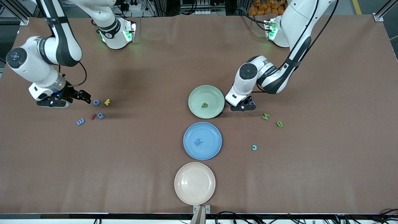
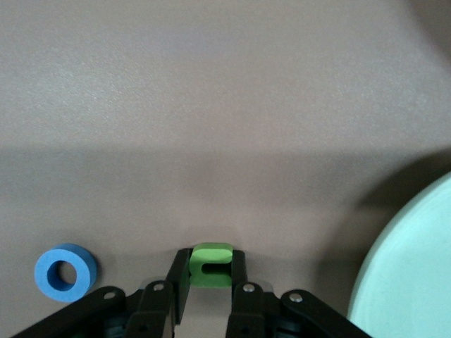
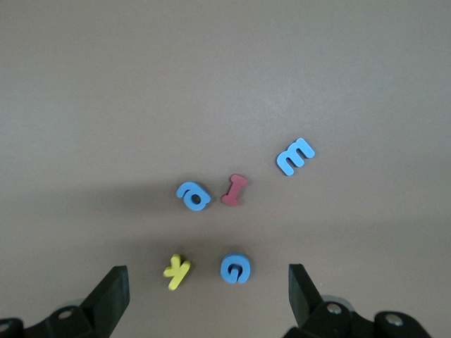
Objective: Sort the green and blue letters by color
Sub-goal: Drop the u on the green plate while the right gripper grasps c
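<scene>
Left gripper (image 2: 205,282) is clamped on your green letter (image 2: 210,265), just beside the green plate (image 1: 214,91); right gripper (image 3: 208,299), jaws apart, moves over the blue letters (image 3: 236,268).

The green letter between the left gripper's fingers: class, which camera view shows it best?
The left wrist view: the green letter sits plainly between the left gripper's fingers, beside a blue ring letter. In the front view the gripper hides it. The right wrist view does not show it.

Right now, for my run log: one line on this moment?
left hand: shut on green letter beside green plate | right hand: open over blue letter
</scene>
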You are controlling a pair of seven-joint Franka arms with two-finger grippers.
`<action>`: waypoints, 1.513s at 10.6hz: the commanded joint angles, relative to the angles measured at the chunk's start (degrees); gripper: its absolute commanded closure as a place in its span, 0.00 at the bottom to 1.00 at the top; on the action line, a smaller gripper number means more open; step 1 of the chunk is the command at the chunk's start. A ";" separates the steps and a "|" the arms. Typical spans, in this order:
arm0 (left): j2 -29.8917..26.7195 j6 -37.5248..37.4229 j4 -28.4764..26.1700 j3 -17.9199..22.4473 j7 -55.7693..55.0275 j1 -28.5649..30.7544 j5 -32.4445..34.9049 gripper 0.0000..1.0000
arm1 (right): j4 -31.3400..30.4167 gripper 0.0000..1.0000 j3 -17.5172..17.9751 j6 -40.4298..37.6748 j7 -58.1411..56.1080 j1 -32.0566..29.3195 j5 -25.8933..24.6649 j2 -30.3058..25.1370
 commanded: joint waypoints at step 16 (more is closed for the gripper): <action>-3.06 -0.79 9.56 -2.23 -17.02 -10.26 1.72 0.00 | -4.85 0.38 1.43 13.37 -5.77 -4.48 -0.56 14.59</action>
